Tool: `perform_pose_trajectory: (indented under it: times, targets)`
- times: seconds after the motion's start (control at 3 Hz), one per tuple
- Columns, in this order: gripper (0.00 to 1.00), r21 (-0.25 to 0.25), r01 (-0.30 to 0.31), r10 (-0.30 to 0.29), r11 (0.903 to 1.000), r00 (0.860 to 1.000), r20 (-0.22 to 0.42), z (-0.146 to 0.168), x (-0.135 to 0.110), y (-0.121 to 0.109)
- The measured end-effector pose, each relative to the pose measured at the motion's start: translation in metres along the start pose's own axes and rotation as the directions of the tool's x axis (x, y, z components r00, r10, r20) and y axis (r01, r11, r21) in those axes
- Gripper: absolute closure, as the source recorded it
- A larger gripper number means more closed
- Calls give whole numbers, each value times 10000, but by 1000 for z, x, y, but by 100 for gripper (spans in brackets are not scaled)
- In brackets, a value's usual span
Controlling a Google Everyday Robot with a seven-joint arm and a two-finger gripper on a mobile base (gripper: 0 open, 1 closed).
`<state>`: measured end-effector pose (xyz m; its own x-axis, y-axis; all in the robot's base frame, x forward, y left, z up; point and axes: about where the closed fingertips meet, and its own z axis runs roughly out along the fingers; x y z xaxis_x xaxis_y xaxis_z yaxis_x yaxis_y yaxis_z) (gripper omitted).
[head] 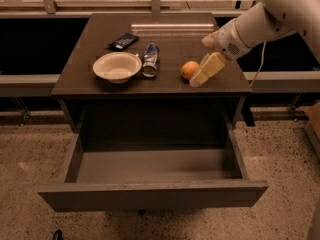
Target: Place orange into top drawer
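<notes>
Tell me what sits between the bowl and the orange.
One can, lying on its side on the table, shown in the camera view. The gripper is close beside the orange, on the side away from the can.

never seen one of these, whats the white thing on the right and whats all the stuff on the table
The white thing is a robot arm reaching in from the right. Its tip is a claw for grabbing, now low over the dark table, right beside the orange. The orange sits on the table, not in the claw. The single camera looks down at the table from the front. Also on top are a white bowl, a can on its side and a dark packet. Below, the top drawer is pulled open.
</notes>
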<state>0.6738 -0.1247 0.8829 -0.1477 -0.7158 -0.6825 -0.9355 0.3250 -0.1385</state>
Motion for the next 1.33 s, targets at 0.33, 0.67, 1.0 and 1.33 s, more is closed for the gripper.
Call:
perform_pose_trajectory:
  times: [0.33,0.67,1.0,1.33]
  targets:
    - [0,58,95,-95,9999,9999,-43,28,10,3]
    - [19,51,-378,378,9993,9992,90,44,24,3]
    - [41,-71,-732,735,9973,9965,409,54,29,4]
    - [66,-297,-1010,1037,9944,9887,1087,55,28,3]
